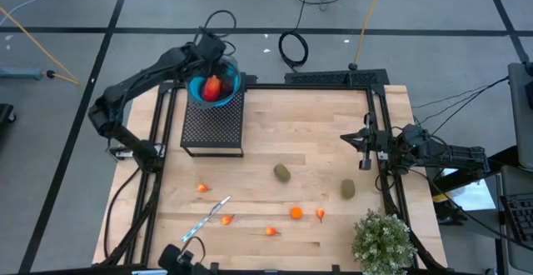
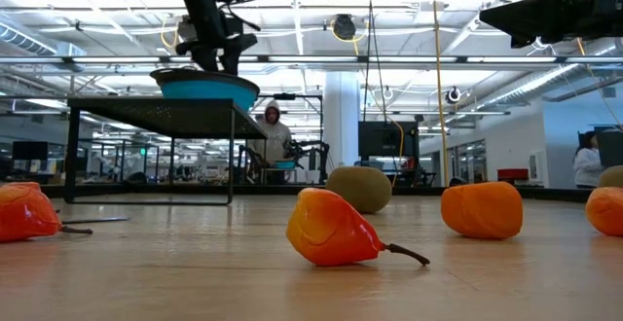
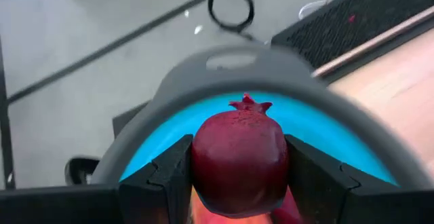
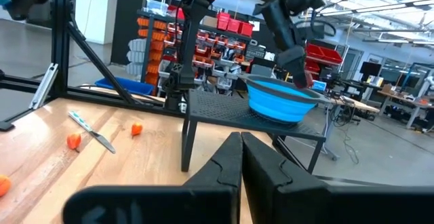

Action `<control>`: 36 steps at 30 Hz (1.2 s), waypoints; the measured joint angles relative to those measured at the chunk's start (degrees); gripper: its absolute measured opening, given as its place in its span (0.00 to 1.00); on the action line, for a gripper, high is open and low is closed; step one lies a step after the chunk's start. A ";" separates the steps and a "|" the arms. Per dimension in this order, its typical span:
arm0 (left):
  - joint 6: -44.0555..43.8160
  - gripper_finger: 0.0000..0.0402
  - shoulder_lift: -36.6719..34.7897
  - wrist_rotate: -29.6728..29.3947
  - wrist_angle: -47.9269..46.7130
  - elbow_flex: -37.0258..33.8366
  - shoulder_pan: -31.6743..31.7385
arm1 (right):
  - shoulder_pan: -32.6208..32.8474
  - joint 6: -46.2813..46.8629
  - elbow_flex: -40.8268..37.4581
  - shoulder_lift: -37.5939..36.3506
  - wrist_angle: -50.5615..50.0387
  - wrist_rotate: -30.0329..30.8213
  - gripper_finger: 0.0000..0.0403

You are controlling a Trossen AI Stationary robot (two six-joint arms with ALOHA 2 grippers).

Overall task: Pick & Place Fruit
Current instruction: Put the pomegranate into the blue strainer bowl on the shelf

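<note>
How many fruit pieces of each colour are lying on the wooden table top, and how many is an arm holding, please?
Orange pieces on the table: 5
Olive-brown ovals on the table: 2
Dark red fruit in the left gripper jaws, over the blue bowl: 1
Total: 8

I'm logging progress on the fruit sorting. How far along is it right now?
Done: at least one red-orange piece already lies in the blue bowl on the black rack. In hand: the left gripper holds a dark red fruit over that bowl. Left: two olive ovals and about five orange bits on the table. The right gripper waits shut at the table's right edge.
</note>
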 joint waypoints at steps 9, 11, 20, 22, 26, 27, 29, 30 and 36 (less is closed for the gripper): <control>-1.41 0.49 2.18 0.89 -7.13 0.00 1.21 | 0.01 -0.12 0.00 0.02 -0.16 0.00 0.00; -1.48 0.49 2.40 0.67 -7.21 0.00 1.49 | 0.00 -0.12 0.00 0.02 -0.16 0.00 0.00; -2.53 0.49 2.39 -1.72 -7.33 0.00 2.35 | 0.01 -0.12 0.00 0.02 -0.16 -0.02 0.00; -2.52 0.49 2.40 -1.31 -7.32 0.00 2.56 | 0.02 -0.12 0.00 0.02 -0.18 -0.02 0.00; -1.61 0.49 2.38 -1.34 -7.30 0.00 2.53 | 0.02 -0.12 0.00 0.02 -0.18 -0.02 0.00; -1.23 0.49 2.38 -1.32 -7.30 0.00 2.55 | 0.02 -0.12 0.00 0.02 -0.16 -0.02 0.00; -1.11 0.49 2.38 -1.31 -7.28 0.00 2.56 | 0.00 -0.12 0.00 0.02 -0.18 -0.02 0.00; -1.13 0.49 2.38 -1.32 -7.28 0.00 2.57 | 0.02 -0.12 0.00 0.02 -0.18 -0.02 0.00; -0.73 0.51 2.38 -1.75 -7.24 0.00 2.57 | 0.02 -0.13 0.00 0.02 -0.16 -0.02 0.00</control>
